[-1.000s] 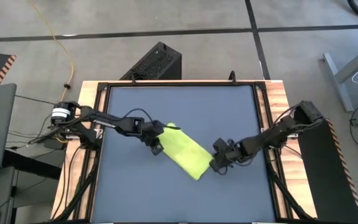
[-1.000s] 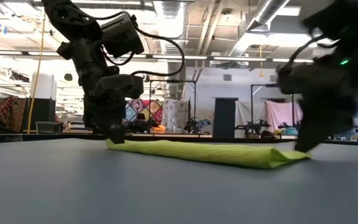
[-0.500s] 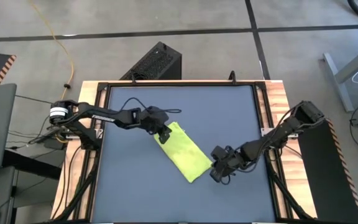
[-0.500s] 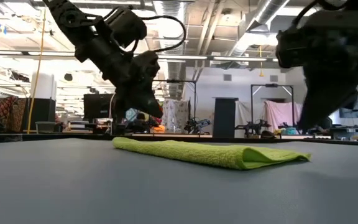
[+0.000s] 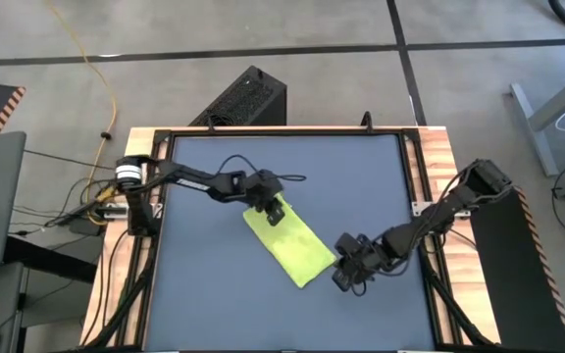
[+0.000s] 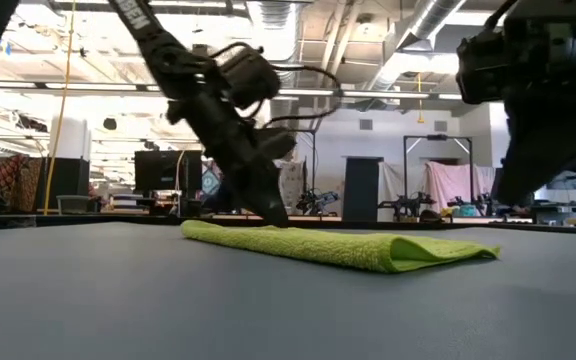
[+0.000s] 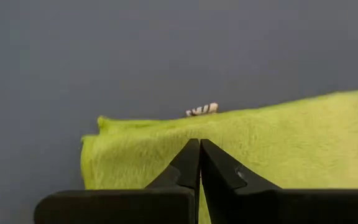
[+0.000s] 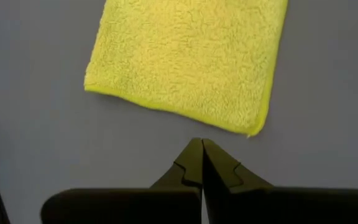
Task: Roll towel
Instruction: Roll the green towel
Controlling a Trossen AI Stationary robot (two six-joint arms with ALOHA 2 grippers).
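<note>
The bright lime-green soft towel, folded into a narrow rectangle, lies flat and diagonal near the middle of the dark grey bench. The left hand sits clenched, tips together, right over the towel's end nearest the far edge, pointing down at the cloth and grasping nothing. The right hand is clenched too, empty, hanging above bare bench just beside the towel's other end, toward the right edge.
</note>
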